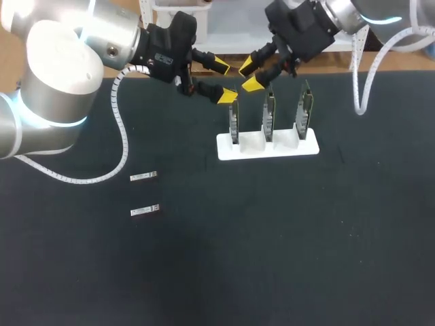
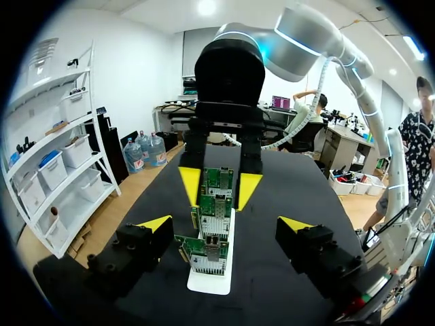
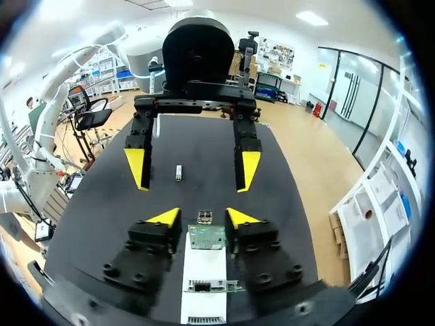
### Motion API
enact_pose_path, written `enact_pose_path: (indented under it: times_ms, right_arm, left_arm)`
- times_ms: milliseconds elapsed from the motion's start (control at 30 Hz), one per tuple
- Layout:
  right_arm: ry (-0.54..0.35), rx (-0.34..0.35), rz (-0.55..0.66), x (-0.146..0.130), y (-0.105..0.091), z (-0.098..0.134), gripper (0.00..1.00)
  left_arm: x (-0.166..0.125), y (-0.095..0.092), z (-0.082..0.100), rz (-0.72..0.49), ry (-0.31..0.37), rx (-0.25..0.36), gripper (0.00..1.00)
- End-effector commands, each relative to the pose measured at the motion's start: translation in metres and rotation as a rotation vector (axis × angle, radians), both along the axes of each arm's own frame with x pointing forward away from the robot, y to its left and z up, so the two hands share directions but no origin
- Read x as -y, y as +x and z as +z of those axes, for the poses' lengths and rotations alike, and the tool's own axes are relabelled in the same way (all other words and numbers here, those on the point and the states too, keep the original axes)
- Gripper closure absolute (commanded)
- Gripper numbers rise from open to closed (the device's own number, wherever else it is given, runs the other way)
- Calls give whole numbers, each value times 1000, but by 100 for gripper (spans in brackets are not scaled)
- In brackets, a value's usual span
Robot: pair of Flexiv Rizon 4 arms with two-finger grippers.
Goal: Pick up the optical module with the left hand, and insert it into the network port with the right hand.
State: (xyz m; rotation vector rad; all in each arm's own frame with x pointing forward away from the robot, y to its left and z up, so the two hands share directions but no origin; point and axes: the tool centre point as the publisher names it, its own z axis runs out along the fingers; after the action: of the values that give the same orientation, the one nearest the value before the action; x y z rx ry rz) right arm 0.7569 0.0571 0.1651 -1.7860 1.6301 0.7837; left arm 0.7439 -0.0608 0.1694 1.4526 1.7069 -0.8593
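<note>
Two small silver optical modules [image 1: 143,176] [image 1: 145,210] lie on the black mat at the left; the right wrist view shows one module [image 3: 178,172] beyond both grippers. A white stand [image 1: 285,146] holds three upright circuit boards [image 1: 269,112] with network ports. My left gripper [image 1: 224,80] hovers wide open just behind the stand's left end, holding nothing. My right gripper [image 1: 250,75] faces it tip to tip above the boards. Its fingers stand a little apart with nothing between them. In the left wrist view the row of boards [image 2: 212,227] runs under my right gripper.
The black mat [image 1: 272,258] covers the table, with the stand near its back edge. A white spiral cable [image 1: 122,136] from my left arm hangs over the mat near the modules. Another cable [image 1: 359,88] hangs off my right arm at the back right.
</note>
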Motion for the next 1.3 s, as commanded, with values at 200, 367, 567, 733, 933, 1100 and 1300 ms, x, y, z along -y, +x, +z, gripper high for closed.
enact_pose_path:
  times_ms: [200, 367, 567, 733, 933, 1100, 1300]
  right_arm:
    - [10, 13, 0, 2, -5, 1, 100]
    - [12, 14, 5, 0, -5, 2, 100]
    - [16, 11, 12, -4, -4, 0, 100]
    - [20, 7, 19, -9, -4, -1, 100]
    - [18, 3, 26, -13, -2, -3, 100]
    - [20, 0, 28, -16, 0, -5, 100]
    - [14, -5, 32, -18, 0, -7, 100]
  left_arm:
    - [1, 1, 1, 0, 6, -3, 0]
    - [1, 1, 1, 0, 6, -3, 0]
    - [1, 1, 1, 0, 6, -3, 0]
    - [1, 1, 1, 0, 6, -3, 0]
    - [1, 1, 1, 0, 6, -3, 0]
    - [1, 1, 1, 0, 6, -3, 0]
    - [1, 1, 1, 0, 6, -3, 0]
